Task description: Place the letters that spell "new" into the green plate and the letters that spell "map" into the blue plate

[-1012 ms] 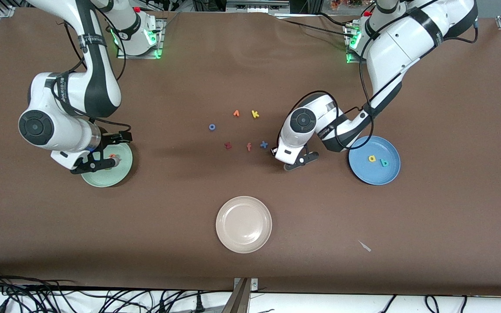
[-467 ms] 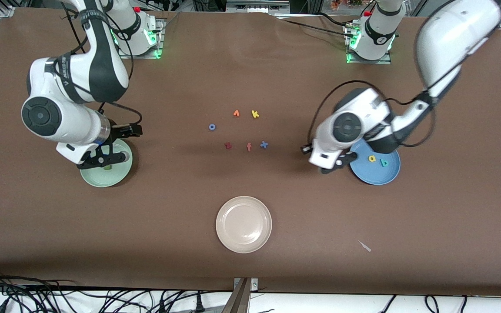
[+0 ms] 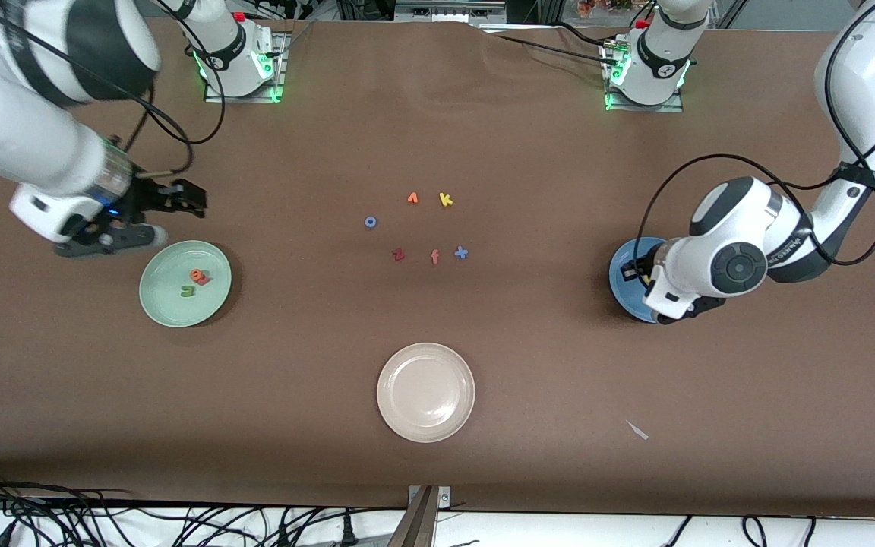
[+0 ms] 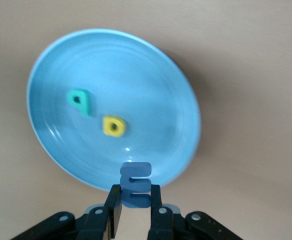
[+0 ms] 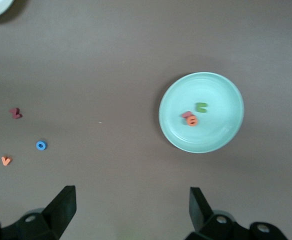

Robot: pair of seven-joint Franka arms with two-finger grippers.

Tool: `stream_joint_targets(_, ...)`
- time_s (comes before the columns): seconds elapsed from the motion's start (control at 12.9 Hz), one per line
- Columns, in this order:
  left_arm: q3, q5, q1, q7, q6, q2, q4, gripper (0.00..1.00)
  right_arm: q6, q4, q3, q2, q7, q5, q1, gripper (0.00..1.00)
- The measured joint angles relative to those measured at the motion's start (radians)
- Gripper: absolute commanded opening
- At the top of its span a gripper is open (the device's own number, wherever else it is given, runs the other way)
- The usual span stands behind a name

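Note:
The blue plate (image 4: 136,75) holds a teal "p" (image 4: 80,101) and a yellow "a" (image 4: 113,126). My left gripper (image 4: 135,192) is shut on the blue "m" (image 4: 136,180) and hangs over that plate's rim. In the front view the left hand covers most of the blue plate (image 3: 623,272). The green plate (image 3: 160,296) holds the orange "e" (image 3: 197,275), the green "n" (image 3: 187,290) and the salmon "w" (image 5: 186,114), which touches the "e". My right gripper (image 3: 166,219) is open and empty, up over the table beside the green plate (image 5: 221,130).
Mid-table lie loose letters: an orange one (image 3: 412,198), yellow "k" (image 3: 446,200), blue "o" (image 3: 370,222), dark red "z" (image 3: 398,254), pink-red "f" (image 3: 434,257), blue "x" (image 3: 461,253). A cream plate (image 3: 388,395) sits nearer the front camera. A pale scrap (image 3: 637,430) lies near it.
The left arm carried the "m" from beside the loose letters to over the blue plate. The right gripper lifted off the green plate and drew back toward its end of the table.

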Motion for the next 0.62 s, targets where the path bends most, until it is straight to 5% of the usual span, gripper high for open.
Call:
stream_joint_targets(0.23,0.078,0.019,-0.014,0.025,0.132,0.033,-0.008,0.23,-0.064,-0.004,0.006,-0.086,-0.001,0.000,-0.045,1.00)
stream_joint_targets(0.39,0.096,0.019,-0.027,0.026,0.157,0.049,-0.008,0.98,-0.110,-0.004,-0.006,-0.114,0.001,-0.001,-0.054,1.00)
stream_joint_targets(0.62,0.094,0.019,-0.039,0.026,0.159,0.048,-0.004,1.00,-0.122,-0.005,-0.031,-0.114,-0.001,-0.001,-0.064,1.00)
